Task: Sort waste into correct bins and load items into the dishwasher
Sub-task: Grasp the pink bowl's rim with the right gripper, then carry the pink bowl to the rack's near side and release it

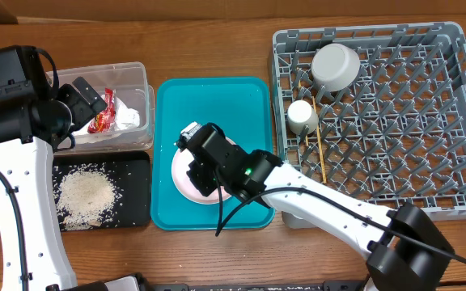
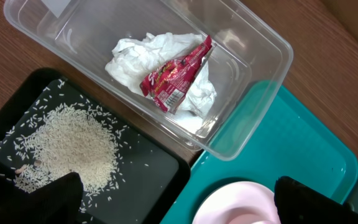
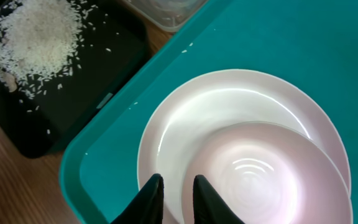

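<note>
The pink plate (image 1: 217, 187) lies on the teal tray (image 1: 241, 105). My right gripper (image 1: 196, 171) hovers over the plate. In the right wrist view its fingers (image 3: 176, 196) are nearly together, not pinching the plate (image 3: 253, 112). My left gripper (image 1: 86, 101) hovers open and empty over the clear tub (image 1: 136, 71); its fingers (image 2: 173, 205) are spread wide. The tub (image 2: 253, 37) holds the white napkin (image 2: 135, 56) and the red wrapper (image 2: 173, 81). Rice crumbs (image 1: 83, 194) lie in the black tray (image 1: 136, 166).
The grey dish rack (image 1: 451, 97) on the right holds a bowl (image 1: 335, 65), a cream cup (image 1: 301, 115) and chopsticks (image 1: 319, 149). The black tray (image 2: 148, 174) and rice (image 2: 67, 146) also show in the left wrist view, beside the teal tray (image 2: 291, 137).
</note>
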Controlling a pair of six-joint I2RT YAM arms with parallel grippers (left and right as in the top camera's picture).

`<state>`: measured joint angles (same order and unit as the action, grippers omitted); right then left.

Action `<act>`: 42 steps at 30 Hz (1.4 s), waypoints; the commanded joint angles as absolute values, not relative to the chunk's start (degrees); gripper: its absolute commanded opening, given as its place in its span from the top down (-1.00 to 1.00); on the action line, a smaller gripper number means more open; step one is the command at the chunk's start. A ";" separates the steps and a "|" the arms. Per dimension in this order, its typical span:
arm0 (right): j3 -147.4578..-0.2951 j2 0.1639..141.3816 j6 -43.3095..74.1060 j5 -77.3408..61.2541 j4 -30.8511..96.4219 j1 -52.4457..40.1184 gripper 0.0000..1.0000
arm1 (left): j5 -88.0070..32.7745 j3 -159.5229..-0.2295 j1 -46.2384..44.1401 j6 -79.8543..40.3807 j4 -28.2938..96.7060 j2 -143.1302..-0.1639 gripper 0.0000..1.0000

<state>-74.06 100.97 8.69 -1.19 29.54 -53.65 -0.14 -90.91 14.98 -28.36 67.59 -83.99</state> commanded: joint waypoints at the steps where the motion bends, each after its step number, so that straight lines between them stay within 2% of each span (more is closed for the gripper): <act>1: -72.69 103.90 10.52 0.56 29.28 -53.58 0.63 | 0.58 -91.88 14.59 -27.88 67.48 -83.13 -1.00; 31: -72.69 109.75 10.52 -2.66 31.38 -54.04 0.61 | 0.58 -91.88 14.61 -27.86 67.48 -83.13 -1.00; 33: -72.69 109.75 10.55 -2.66 31.35 -54.04 0.68 | 0.58 -91.88 14.61 -27.88 67.48 -83.13 -1.00; 36: -72.75 109.73 10.55 -2.66 31.35 -54.04 0.92 | 0.58 -91.88 14.61 -27.86 67.48 -83.13 -1.00; 42: -76.75 107.20 10.55 -4.91 35.24 -54.04 0.92 | 0.58 -91.88 14.61 -27.88 67.48 -83.13 -1.00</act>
